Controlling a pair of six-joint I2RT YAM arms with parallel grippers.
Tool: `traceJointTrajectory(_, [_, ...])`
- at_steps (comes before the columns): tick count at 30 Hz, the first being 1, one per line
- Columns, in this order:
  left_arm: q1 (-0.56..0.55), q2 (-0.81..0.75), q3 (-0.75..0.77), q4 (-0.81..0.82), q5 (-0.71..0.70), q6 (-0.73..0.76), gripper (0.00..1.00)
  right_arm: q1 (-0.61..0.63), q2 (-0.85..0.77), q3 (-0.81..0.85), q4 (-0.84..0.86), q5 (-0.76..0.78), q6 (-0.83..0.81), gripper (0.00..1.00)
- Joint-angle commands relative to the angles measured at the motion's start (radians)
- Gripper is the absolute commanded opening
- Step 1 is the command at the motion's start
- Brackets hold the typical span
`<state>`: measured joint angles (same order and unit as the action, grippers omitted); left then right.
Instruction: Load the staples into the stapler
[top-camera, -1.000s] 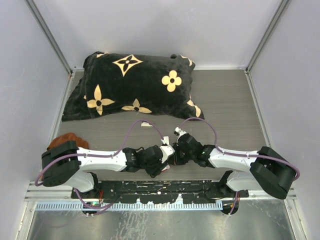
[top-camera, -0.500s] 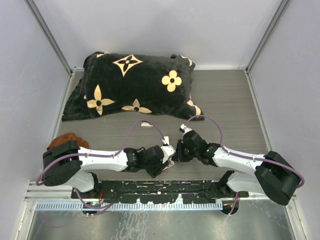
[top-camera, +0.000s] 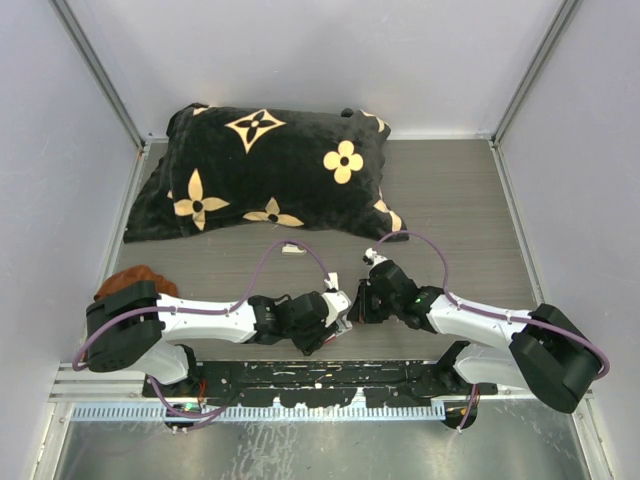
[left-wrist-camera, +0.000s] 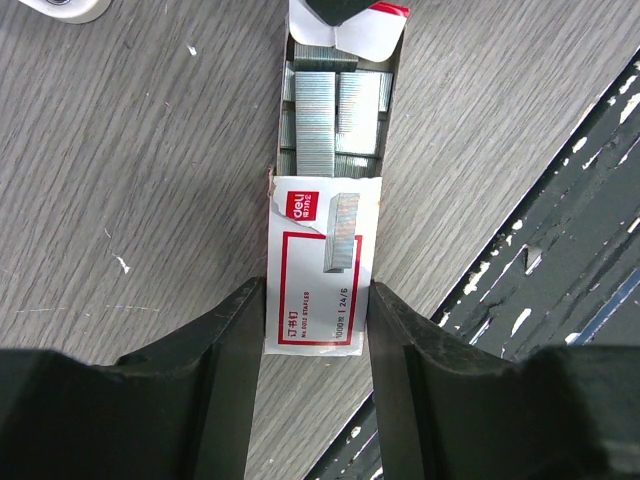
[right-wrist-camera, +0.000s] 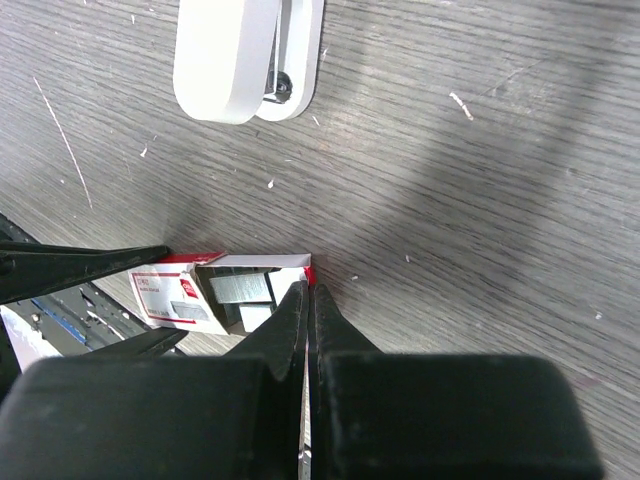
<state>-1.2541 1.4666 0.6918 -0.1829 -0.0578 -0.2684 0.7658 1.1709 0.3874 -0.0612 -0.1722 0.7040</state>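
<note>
Clamping red-and-white cardboard box (left-wrist-camera: 318, 275): left jaws; right jaws pressed together on the thin cardboard end of its tray.

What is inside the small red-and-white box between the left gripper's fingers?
Grey staple strips lie in its tray, which is drawn partly out. The box covers the tray's near part, so any staples there cannot be seen.

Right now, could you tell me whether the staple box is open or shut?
Open: the grey tray is slid out of the red-and-white box, staple strips exposed.
</note>
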Motion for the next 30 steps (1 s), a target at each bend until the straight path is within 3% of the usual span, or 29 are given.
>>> traceJointTrajectory(1, [-0.012,0.029,-0.004,-0.067,0.015,0.003,0.45,-0.012,-0.028,-0.007,0.003,0.019,-0.024,0.01])
traceJointTrajectory(17, [-0.016,0.025,-0.003,-0.071,-0.002,-0.002,0.47,-0.041,-0.072,-0.02,-0.032,0.027,-0.037,0.01])
traceJointTrajectory(30, [-0.018,0.023,-0.005,-0.071,-0.004,-0.005,0.42,-0.058,-0.108,-0.03,-0.061,0.038,-0.047,0.01])
